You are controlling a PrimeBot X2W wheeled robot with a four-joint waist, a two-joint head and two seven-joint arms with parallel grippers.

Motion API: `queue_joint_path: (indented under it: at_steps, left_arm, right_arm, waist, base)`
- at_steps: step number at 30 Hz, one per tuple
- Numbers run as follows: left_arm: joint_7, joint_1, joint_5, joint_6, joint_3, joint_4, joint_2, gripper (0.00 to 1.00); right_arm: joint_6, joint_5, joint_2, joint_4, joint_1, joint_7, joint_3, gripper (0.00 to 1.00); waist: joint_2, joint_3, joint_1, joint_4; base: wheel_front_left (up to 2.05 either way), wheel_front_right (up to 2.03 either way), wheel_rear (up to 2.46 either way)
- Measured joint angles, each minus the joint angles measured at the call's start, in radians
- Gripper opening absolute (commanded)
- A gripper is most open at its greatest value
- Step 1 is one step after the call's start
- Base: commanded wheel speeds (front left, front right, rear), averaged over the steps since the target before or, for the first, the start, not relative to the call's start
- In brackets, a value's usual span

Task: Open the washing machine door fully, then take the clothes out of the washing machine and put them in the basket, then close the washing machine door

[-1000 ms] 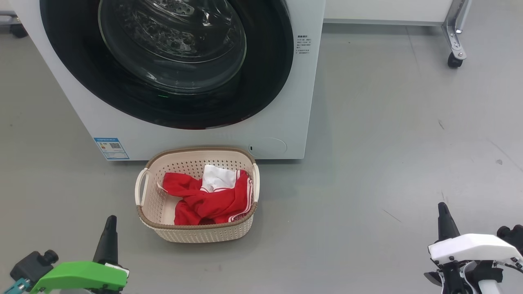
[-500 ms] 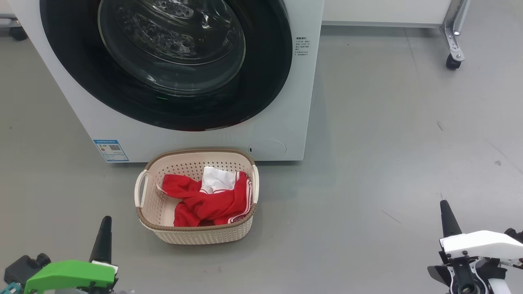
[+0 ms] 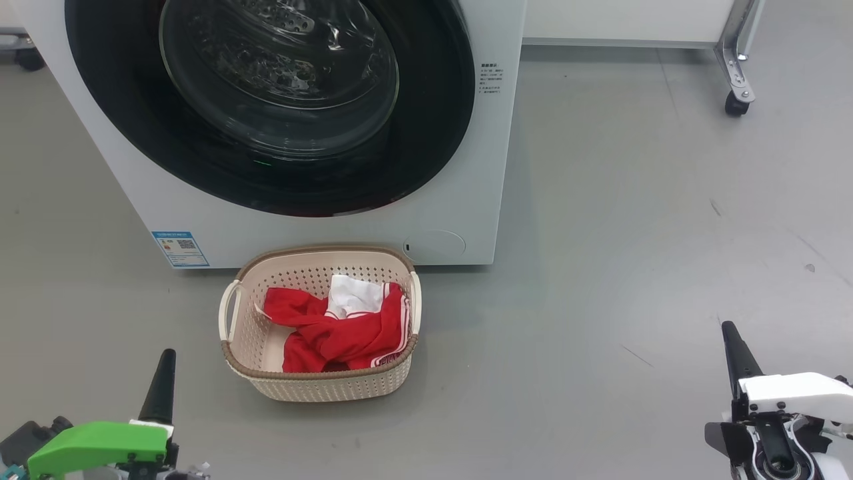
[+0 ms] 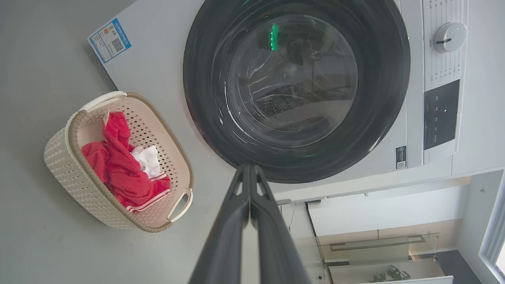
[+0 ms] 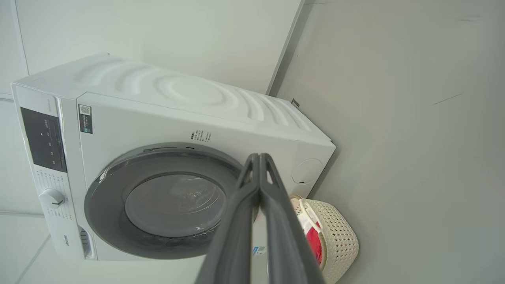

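Note:
The washing machine stands white and large at the top left of the head view. The washing machine door, with its black rim and glass bowl, sits flush against the front, as it also does in the wrist views. The cream basket stands on the floor just before the machine. The red and white clothes lie inside it. My left gripper is shut and empty, left of and nearer than the basket. My right gripper is shut and empty far to the right. Each wrist view shows its fingers pressed together.
A metal frame leg on a caster stands at the back right, under a white unit. Bare grey floor stretches between basket and right gripper. The machine's knob and dark control panel show in the left wrist view.
Both grippers have risen slightly and drifted outward in the head view. The whole picture has shifted slightly down, so the camera moved. Basket, clothes and door are unchanged.

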Motion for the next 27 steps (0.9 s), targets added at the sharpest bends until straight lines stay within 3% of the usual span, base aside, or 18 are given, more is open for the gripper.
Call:
queue_joint_path:
  at_steps: [17, 27]
  left_arm:
    - [0.049, -0.019, -0.154, 0.000, 0.039, 0.006, -0.008, 0.00]
    - [0.051, -0.020, -0.171, 0.000, 0.040, 0.007, -0.012, 0.00]
  right_arm:
    - [0.025, 0.208, 0.001, 0.008, -0.021, 0.053, -0.039, 0.00]
    - [0.026, 0.214, 0.001, 0.010, -0.021, 0.053, -0.041, 0.00]
  waist:
    - [0.0000, -0.007, 0.0000, -0.003]
    - [0.0000, -0.007, 0.0000, -0.003]
  base:
    - [0.00, 0.00, 0.00]
    - [0.00, 0.00, 0.00]
